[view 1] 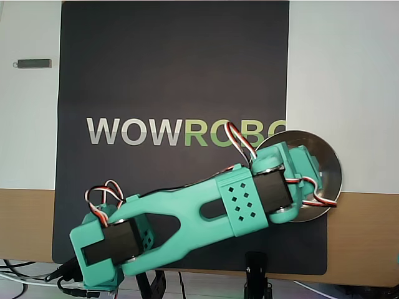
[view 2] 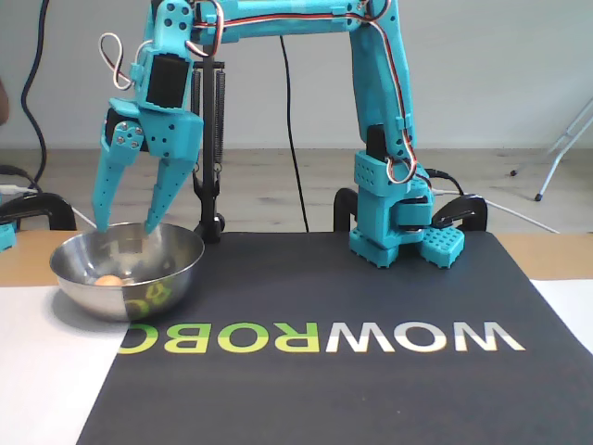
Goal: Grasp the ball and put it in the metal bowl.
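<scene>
In the fixed view the metal bowl [view 2: 176,264] sits at the left, on the mat's corner. The peach-tan ball [view 2: 108,279] lies loose inside it, low against the near left wall. My teal gripper [view 2: 126,226] hangs just above the bowl's rim, open, its two fingers spread with nothing between them. In the overhead view the bowl [view 1: 333,168] is at the right edge of the mat. There the arm's wrist [view 1: 280,187] covers much of the bowl, and both the ball and the fingertips are hidden.
A black mat [view 1: 174,75] with WOWROBO lettering covers the table's middle. The arm's base [view 2: 394,227] stands at the mat's far edge in the fixed view. A black stand with a spring [view 2: 219,139] rises behind the bowl. A small dark bar [view 1: 33,63] lies at the overhead view's upper left.
</scene>
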{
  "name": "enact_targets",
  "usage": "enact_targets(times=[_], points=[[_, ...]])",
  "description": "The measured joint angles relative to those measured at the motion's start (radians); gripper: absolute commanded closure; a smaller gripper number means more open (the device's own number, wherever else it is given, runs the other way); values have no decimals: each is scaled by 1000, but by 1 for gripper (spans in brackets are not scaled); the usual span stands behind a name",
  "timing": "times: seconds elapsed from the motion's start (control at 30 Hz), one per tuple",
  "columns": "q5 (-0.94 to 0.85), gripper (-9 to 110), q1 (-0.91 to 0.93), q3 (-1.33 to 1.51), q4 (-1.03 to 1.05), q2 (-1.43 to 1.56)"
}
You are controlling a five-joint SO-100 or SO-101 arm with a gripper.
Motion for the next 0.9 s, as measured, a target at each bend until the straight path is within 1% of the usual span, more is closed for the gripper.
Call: enact_targets(times=[0.3,0.33,0.4,0.57,0.67,0.73,0.9], points=[[0,42,6,0,0,0],[0,44,6,0,0,0],[0,54,9,0,0,0],[0,83,9,0,0,0],[0,96,9,0,0,0],[0,101,9,0,0,0],[0,101,9,0,0,0]])
